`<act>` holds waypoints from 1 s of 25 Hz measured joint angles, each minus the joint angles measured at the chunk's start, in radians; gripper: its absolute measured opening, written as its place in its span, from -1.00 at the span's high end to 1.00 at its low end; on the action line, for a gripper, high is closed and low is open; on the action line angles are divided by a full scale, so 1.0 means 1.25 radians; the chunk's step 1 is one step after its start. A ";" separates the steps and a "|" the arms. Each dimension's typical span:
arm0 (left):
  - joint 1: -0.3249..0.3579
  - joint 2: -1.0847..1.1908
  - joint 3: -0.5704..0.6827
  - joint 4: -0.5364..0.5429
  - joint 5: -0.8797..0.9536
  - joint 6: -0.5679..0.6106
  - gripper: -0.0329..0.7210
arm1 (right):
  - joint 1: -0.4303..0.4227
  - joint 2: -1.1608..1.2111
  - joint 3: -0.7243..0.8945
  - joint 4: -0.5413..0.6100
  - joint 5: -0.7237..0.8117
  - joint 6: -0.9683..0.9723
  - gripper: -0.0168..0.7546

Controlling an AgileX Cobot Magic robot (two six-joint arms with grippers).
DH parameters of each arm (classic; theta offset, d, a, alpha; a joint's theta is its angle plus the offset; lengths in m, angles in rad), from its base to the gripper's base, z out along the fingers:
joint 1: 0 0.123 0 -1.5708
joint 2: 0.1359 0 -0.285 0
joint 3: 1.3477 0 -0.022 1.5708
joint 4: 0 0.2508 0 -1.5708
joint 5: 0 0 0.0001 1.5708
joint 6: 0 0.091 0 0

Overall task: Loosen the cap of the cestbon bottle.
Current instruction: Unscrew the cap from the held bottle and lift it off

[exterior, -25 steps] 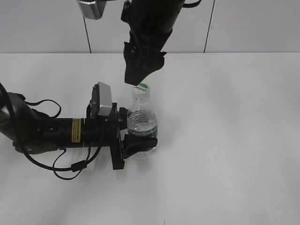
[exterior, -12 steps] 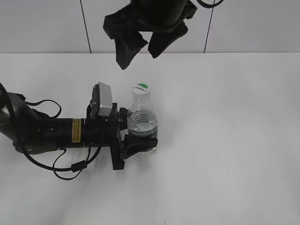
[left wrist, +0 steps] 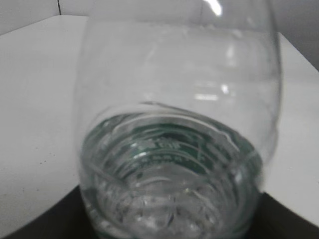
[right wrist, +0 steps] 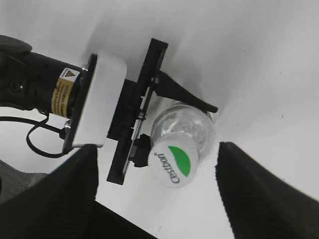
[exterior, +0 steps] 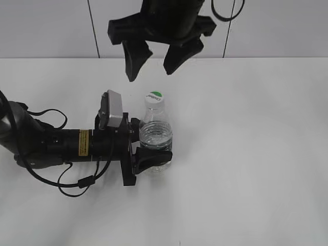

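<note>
The cestbon bottle (exterior: 155,137) stands upright on the white table, clear and ribbed, with a dark green label band. My left gripper (exterior: 152,156) lies along the table from the left and is shut on the bottle's lower body; the bottle fills the left wrist view (left wrist: 174,129). The white cap (exterior: 154,97) with a green patch sits on the neck and also shows in the right wrist view (right wrist: 174,166). My right gripper (exterior: 151,69) hangs open above the cap, apart from it, with its fingers spread either side (right wrist: 157,172).
The left arm (exterior: 56,143) with its cables and white wrist camera (exterior: 110,108) lies across the left of the table. A tiled wall (exterior: 51,25) runs behind the table's far edge.
My right gripper has turned above the bottle, still open wide. The bottle and left gripper have not moved.
</note>
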 joint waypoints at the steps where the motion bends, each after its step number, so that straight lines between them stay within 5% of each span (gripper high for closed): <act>1: 0.000 0.000 0.000 0.000 0.000 0.000 -0.19 | 0.000 0.009 0.000 0.008 0.000 0.001 -0.49; 25: 0.000 0.000 0.000 0.000 0.000 0.000 -0.19 | 0.000 0.033 0.044 0.014 -0.001 -0.029 -0.39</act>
